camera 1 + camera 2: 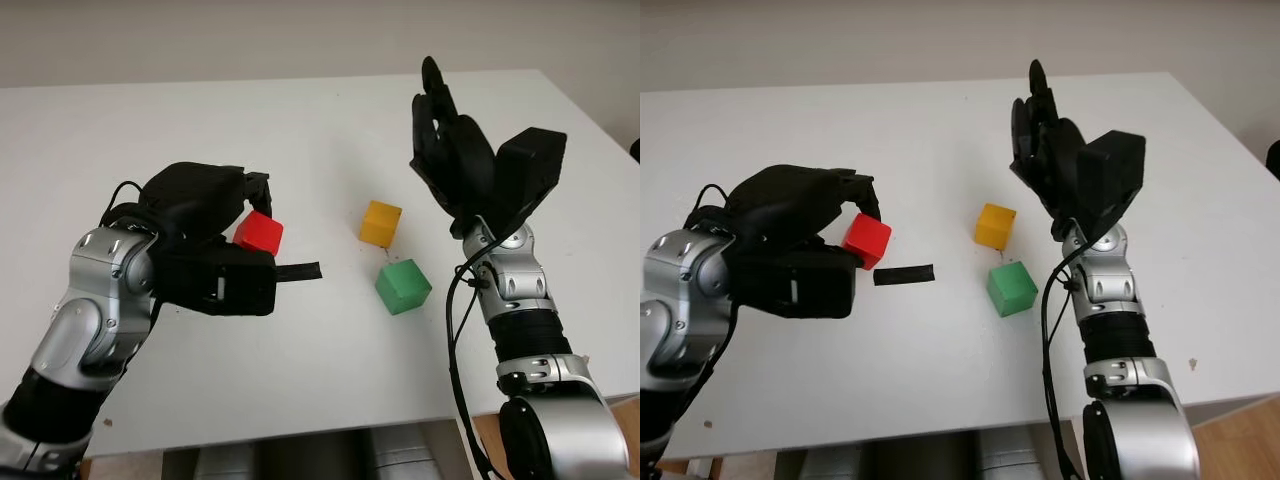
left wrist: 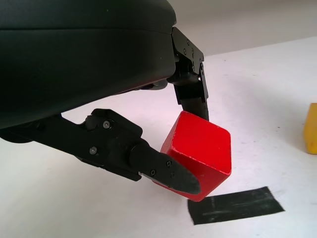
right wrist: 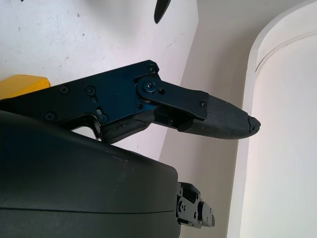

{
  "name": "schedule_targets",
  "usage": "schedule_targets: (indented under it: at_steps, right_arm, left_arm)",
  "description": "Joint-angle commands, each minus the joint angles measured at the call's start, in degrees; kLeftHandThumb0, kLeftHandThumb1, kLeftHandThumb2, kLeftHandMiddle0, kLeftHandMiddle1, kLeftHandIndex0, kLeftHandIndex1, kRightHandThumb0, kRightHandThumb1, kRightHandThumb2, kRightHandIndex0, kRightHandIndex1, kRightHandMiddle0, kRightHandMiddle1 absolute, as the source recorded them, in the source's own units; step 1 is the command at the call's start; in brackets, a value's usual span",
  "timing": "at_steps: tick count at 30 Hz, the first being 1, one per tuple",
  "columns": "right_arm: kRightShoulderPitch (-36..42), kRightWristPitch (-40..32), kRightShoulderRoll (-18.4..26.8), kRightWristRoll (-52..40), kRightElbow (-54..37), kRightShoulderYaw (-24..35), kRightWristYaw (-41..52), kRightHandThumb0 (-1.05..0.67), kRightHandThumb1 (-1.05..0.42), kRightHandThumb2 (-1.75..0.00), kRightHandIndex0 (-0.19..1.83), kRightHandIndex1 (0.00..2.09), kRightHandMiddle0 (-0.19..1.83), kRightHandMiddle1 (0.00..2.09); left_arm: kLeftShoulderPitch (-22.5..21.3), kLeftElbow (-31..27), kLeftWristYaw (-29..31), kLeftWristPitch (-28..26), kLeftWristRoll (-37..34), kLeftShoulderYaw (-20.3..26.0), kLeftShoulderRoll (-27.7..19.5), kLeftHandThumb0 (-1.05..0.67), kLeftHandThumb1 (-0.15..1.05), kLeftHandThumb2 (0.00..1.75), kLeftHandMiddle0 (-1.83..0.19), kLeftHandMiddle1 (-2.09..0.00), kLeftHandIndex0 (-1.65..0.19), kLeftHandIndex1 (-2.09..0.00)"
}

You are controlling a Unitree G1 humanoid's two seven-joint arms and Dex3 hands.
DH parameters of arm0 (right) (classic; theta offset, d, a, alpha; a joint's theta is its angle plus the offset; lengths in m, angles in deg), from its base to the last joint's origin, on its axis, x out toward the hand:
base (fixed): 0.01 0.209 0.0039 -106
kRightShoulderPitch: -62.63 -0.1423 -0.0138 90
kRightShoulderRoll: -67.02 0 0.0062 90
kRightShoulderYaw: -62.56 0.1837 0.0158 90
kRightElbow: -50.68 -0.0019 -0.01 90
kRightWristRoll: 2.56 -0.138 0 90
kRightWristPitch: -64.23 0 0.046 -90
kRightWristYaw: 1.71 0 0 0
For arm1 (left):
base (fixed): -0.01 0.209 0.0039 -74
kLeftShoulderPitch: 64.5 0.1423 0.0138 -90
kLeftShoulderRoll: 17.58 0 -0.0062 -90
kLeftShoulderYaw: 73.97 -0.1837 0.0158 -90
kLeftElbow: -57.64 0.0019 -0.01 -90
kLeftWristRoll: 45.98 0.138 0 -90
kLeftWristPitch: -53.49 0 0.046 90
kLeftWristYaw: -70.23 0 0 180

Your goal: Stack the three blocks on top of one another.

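My left hand (image 1: 205, 235) is raised over the left part of the white bench (image 1: 300, 130), its fingers (image 2: 168, 171) pinching the red block (image 1: 259, 232) from opposite sides. The block hangs tilted, clear of the surface, just above and a little to the left of a strip of black tape (image 1: 298, 272) stuck flat on the bench. To the right of the tape, the yellow block (image 1: 381, 222) and the green block (image 1: 403, 286) sit on the bench near each other, the green one nearer to me, the two apart with a small gap between them. My right hand (image 1: 452, 150) is open and holds nothing; it is lifted above the bench to the right of the yellow block, fingers (image 3: 218, 119) pointing away from me.
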Motion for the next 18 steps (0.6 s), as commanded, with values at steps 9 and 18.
schedule_targets:
  at_steps: [9, 18]
  right_arm:
    - [-0.4, 0.1, -0.2, -0.1, -1.3, -0.1, -0.2, -0.77, -1.05, -0.72, -0.19, 0.0, -0.19, 0.0]
    - [-0.2, 0.9, -0.2, -0.4, -0.8, 0.3, -0.1, -0.78, -1.05, -0.7, -0.19, 0.0, -0.19, 0.0]
  left_arm:
    - [-1.4, 4.2, -4.6, 0.8, -2.2, -2.6, 3.4, -0.34, 0.99, 0.05, -0.21, -0.05, -0.41, -1.29]
    - [0.2, 6.0, -6.4, -0.6, -3.3, -4.2, 5.3, -0.32, 1.04, 0.06, -0.16, -0.05, -0.25, -1.52]
